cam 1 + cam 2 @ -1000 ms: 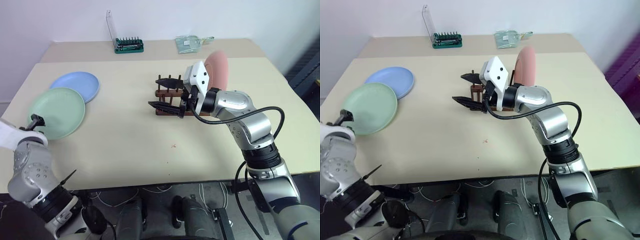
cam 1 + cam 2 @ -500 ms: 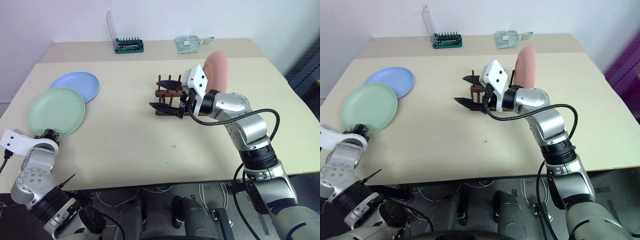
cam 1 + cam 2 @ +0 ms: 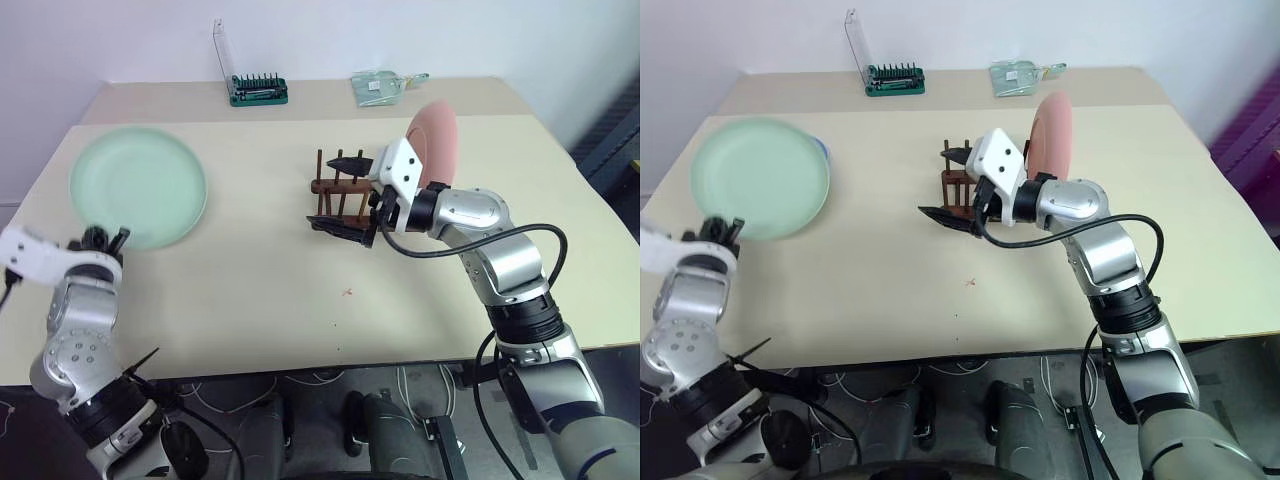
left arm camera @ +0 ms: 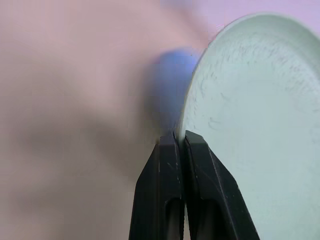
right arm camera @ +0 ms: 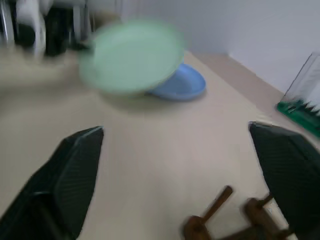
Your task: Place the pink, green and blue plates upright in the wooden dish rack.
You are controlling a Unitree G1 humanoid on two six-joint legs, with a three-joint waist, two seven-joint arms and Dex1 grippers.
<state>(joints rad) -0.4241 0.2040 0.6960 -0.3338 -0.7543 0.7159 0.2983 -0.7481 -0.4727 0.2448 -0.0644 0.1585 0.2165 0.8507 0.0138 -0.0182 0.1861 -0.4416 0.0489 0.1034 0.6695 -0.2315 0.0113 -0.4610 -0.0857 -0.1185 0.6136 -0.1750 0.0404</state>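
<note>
- Left pincer (image 4: 181, 150) clamped on green plate (image 3: 138, 187) rim, plate raised off worktop (image 3: 250, 270), far left of rack (image 3: 338, 196).
- Right pincer (image 3: 345, 196) spread wide at rack; pink plate (image 3: 433, 140) upright beside it.
- Bare worktop between green plate and rack.
- Right wrist view: blue plate (image 5: 180, 84) flat beneath green.

You have beige counter (image 3: 270, 270) under everything. Green-based bit case (image 3: 258, 92) sits at far edge, clear lid standing open (bits upright in row). Clear plastic packet (image 3: 382, 86) lies near it, also far edge. Small reddish speck (image 3: 347, 292) on counter front. Cables (image 3: 330, 378) on floor below.
</note>
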